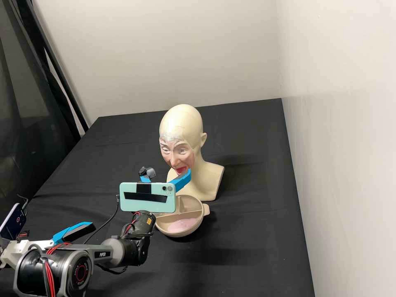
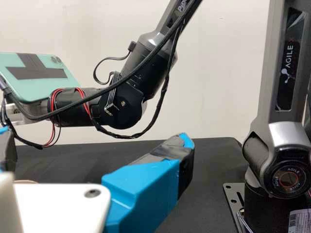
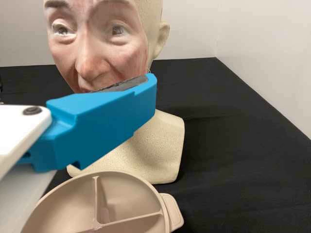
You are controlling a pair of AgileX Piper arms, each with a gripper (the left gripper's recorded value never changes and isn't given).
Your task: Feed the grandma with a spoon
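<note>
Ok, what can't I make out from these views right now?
- Mouth of the mannequin head: covered by the right gripper in the right wrist view.
- What, if anything, that gripper holds: hidden by its own body in that view, and by the phone in the high view.
- Bowl: partly behind the phone in the high view; near side cut off by the right wrist view's edge.

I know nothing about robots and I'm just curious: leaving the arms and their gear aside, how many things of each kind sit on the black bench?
Mannequin head: 1
Divided bowl: 1
Total: 2
</note>
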